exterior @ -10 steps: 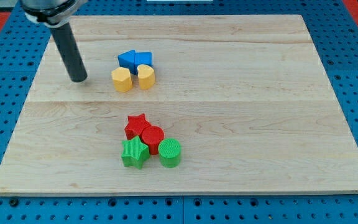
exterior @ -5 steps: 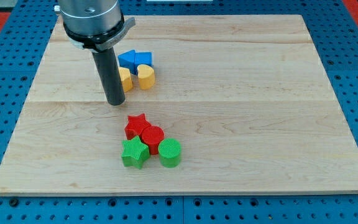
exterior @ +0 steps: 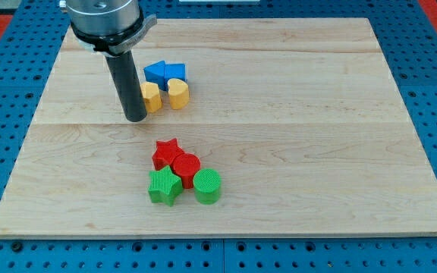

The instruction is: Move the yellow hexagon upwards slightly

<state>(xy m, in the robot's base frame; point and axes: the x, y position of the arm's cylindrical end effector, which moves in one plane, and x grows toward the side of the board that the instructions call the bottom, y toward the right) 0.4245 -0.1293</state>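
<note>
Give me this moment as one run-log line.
tip: my tip at lower left of yellow hexagon | contact: cannot tell | neighbours: yellow block to the view's right, blue blocks above | push upwards: not finished

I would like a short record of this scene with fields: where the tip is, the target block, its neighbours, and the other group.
tip: my tip on the board, just below-left of the yellow hexagon, whose left part the rod hides
target neighbours: yellow block to its right; blue blocks above
other group: red star, red cylinder, green star, green cylinder, clustered toward the view's bottom
</note>
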